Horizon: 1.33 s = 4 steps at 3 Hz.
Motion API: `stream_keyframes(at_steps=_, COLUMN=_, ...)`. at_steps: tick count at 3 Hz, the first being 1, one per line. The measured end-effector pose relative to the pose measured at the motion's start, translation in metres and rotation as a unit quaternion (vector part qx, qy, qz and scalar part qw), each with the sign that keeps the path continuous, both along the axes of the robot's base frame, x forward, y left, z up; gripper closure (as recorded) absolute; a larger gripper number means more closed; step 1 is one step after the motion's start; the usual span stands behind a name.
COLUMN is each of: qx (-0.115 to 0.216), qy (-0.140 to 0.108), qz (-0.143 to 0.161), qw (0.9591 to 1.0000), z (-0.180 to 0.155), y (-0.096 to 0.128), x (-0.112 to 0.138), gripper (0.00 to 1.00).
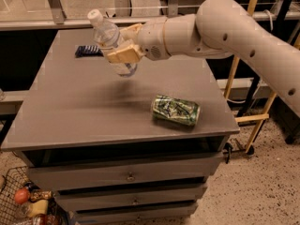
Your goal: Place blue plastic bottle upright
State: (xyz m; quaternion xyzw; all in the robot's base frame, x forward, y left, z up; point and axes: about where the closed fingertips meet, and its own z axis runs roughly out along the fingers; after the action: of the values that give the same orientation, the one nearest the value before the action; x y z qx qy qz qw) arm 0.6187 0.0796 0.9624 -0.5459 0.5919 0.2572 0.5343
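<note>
Blue plastic bottle [108,33] in gripper [121,51] above tbl [79,111]

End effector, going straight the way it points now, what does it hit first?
Probably nothing on the table; it would pass over the small flat dark blue packet on the grey table, just beyond the end effector gripping the clear plastic bottle, as it points nearly level.

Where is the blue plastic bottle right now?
In the camera view the gripper holds the blue plastic bottle tilted above the rear left part of the table, just right of the dark blue packet and behind-left of the green can.
</note>
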Motion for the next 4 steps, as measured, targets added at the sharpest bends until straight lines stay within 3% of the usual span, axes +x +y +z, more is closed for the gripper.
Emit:
stream_keyframes(at_steps=1, qx=0.025, qy=0.018, qz=0.001, qw=0.9995, z=-0.006, y=0.003, x=0.002, gripper=1.00)
stream_keyframes(at_steps=4, qx=0.114, qy=0.072, qz=-0.013, qw=0.9908, z=-0.018, y=-0.001, x=0.015, gripper=1.00)
